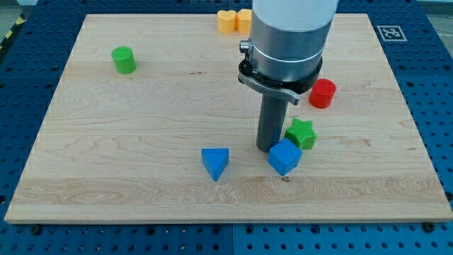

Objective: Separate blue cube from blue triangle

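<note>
The blue cube [284,156] lies at the view's lower middle-right. The blue triangle [215,163] lies to its left with a clear gap of bare board between them. My tip [270,149] is the lower end of the dark rod. It stands right at the blue cube's upper left edge, between the cube and the triangle and much nearer the cube. Whether it touches the cube cannot be told. The green star [301,133] sits against the cube's upper right.
A red cylinder [323,93] lies right of the rod. A green cylinder [124,60] is at the upper left. A yellow heart [226,21] and an orange block [244,20] sit at the top edge, partly behind the arm's grey body [290,35].
</note>
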